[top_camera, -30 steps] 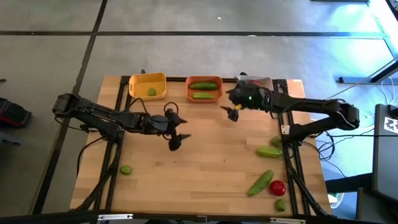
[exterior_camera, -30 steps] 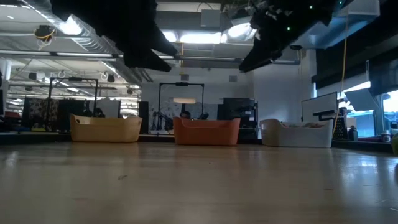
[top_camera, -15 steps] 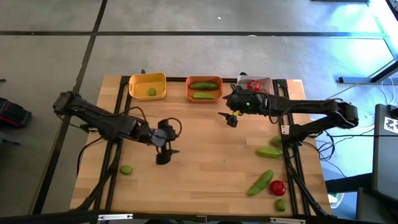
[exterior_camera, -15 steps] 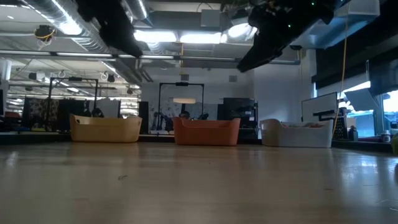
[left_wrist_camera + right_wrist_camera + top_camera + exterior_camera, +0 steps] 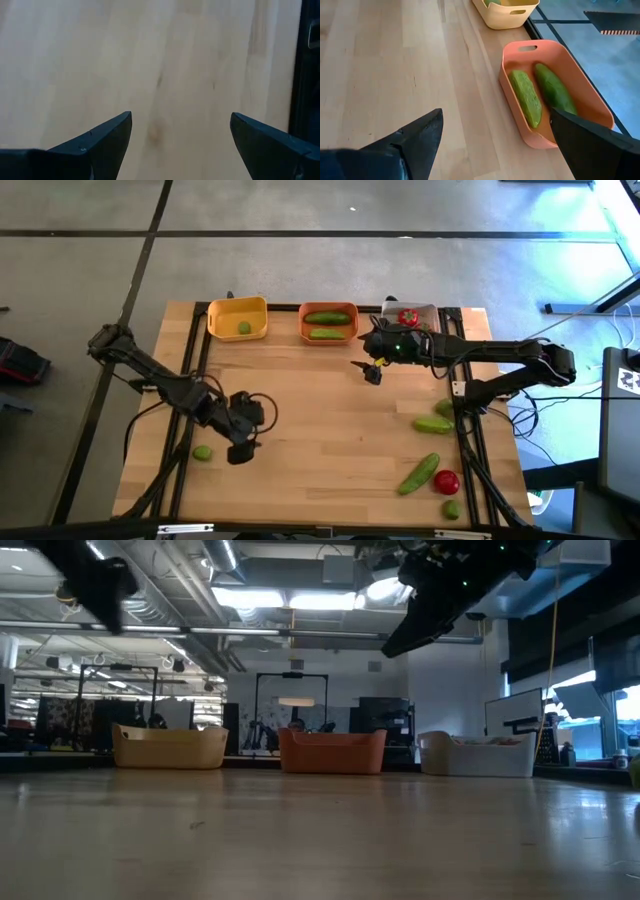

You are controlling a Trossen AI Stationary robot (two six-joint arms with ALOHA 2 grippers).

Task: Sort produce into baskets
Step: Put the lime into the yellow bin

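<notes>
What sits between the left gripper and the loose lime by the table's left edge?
Nothing visible. In the high view the left gripper hangs just right of the lime, with only bare table between them. Its jaws are open in the left wrist view, which shows only wood ahead; the lime is not in that picture.

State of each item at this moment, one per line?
Left gripper: open, empty, near the loose lime.
Right gripper: open, empty, by the orange basket.
Orange basket: two cucumbers.
Yellow basket: one lime.
White basket: one tomato.
</notes>
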